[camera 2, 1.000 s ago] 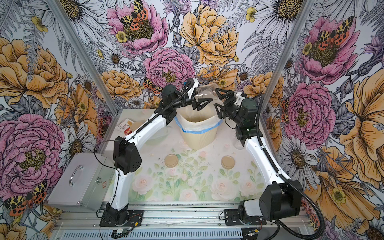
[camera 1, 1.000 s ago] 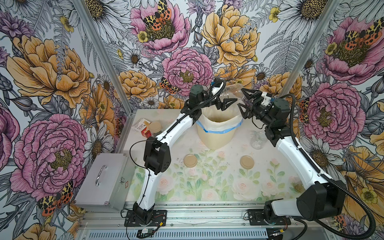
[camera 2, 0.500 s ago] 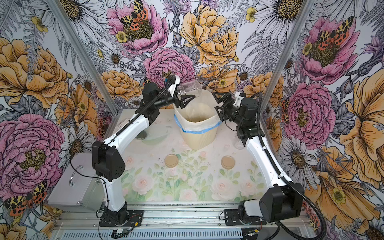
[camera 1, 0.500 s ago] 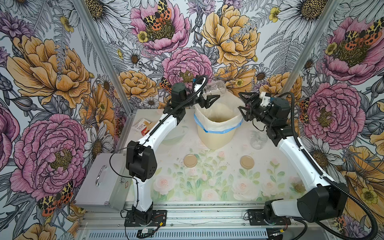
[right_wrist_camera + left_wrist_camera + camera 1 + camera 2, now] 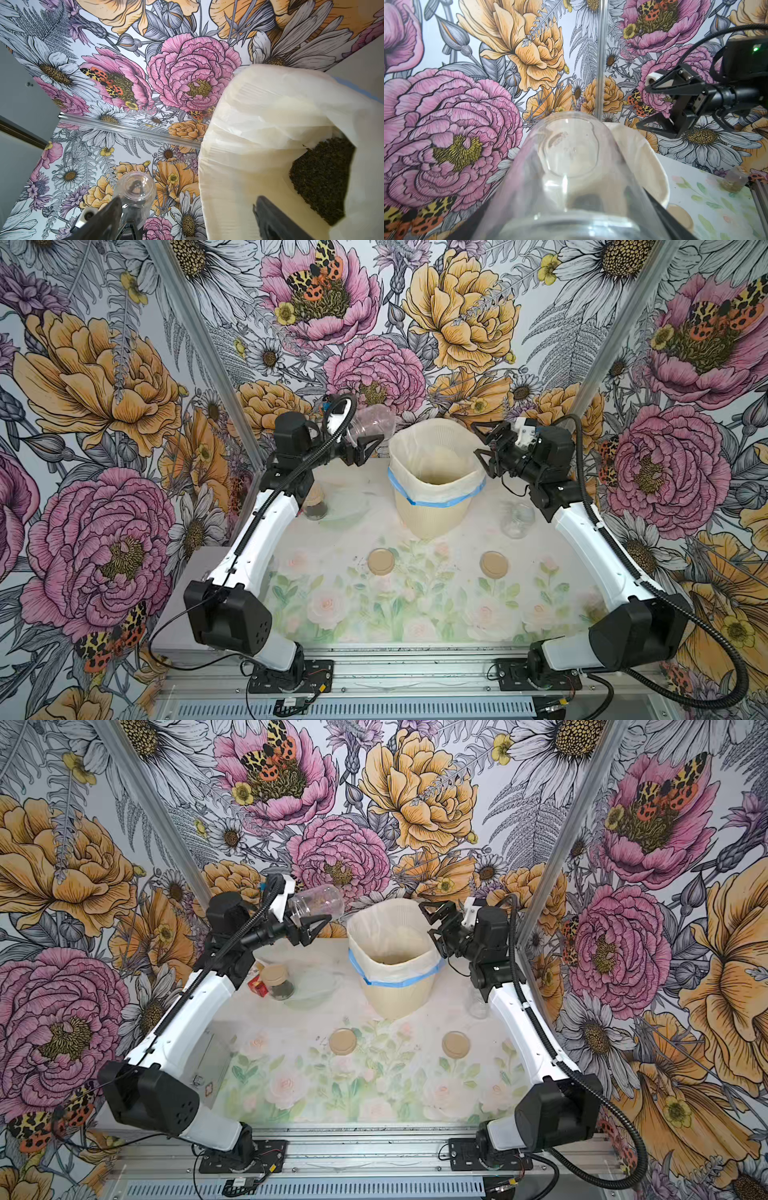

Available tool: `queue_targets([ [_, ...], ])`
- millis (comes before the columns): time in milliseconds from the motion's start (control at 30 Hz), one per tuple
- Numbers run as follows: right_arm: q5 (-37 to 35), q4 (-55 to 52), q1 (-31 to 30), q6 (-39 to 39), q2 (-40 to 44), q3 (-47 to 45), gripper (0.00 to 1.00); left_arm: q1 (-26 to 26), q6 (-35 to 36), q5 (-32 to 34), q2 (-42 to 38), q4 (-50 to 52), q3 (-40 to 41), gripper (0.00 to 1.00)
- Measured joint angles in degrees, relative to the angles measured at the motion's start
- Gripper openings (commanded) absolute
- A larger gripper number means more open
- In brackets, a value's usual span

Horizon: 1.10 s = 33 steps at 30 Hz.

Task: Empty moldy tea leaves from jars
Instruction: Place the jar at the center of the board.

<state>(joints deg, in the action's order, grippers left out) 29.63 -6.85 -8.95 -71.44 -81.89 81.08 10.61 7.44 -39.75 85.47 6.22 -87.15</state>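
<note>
A clear glass jar (image 5: 374, 423), tipped on its side, is grasped in the left claw (image 5: 362, 434), raised just left of the cream bin (image 5: 432, 514). Dark tea leaves (image 5: 320, 178) lie inside the bin's bag (image 5: 259, 124). The right claw (image 5: 478, 440) hangs released and empty near the bin's opposite rim. 2 tan lids (image 5: 380, 562) lie on the surface (image 5: 415, 614).

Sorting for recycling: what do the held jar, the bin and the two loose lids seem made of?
The held jar looks like clear glossy glass, wallpaper showing through; clear plastic is possible. The bin is cream, matte, finely ribbed, probably plastic. The lids are flat tan matte discs, perhaps wood or bamboo; grain too small to tell.
</note>
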Motion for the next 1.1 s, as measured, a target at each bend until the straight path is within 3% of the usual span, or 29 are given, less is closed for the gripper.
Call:
queue_targets([
  [300, -0.02, -3.32, -2.43, 5.4, -2.01, 6.08, 0.99, -4.13, 3.1, 1.11, -9.6, 11.58, 10.99, 0.53],
  [567, 0.02, -7.72, -4.17, 11.63, -4.15, 10.71, 0.98, -4.5, 3.02, 5.22, -14.53, 18.12, 19.8, 0.52],
  [900, -2.91, -17.75, -4.87, 24.5, -4.09, 14.45, 0.98, -2.38, 1.97, 13.31, -13.68, 27.61, 23.3, 0.53],
  [1100, -4.9, -24.06, -4.92, 32.28, -3.67, 14.78, 0.99, -0.31, 1.99, 17.38, -4.72, 33.05, 19.12, 0.53],
])
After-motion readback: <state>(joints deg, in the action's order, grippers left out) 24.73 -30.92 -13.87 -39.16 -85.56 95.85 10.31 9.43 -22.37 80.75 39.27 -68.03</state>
